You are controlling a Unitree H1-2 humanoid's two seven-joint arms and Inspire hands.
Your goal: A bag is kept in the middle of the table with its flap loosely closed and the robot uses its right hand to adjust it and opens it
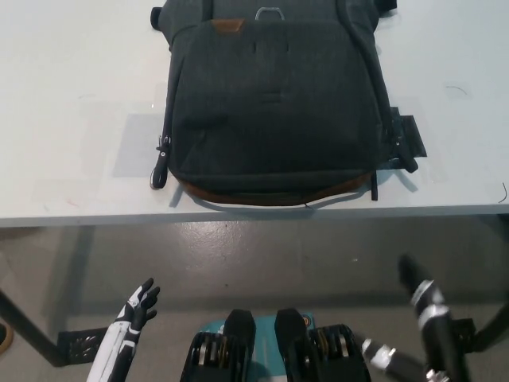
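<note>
Table (71,119), pale grey, bearing one dark grey bag (274,103) with brown trim, lying flat at the middle, its lower edge near the table's front edge and its flap down. Right hand (417,288), black, at lower right, a little above the height of the table top; whether open or closed cannot be told. Left hand (140,306), white, low at lower left, fingers spread, holding nothing.

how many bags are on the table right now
1. The dark grey bag lies flat in the middle of the white table, its brown-trimmed bottom edge at the near table edge. Its top runs out of the picture, so anything beyond is unseen.
</note>
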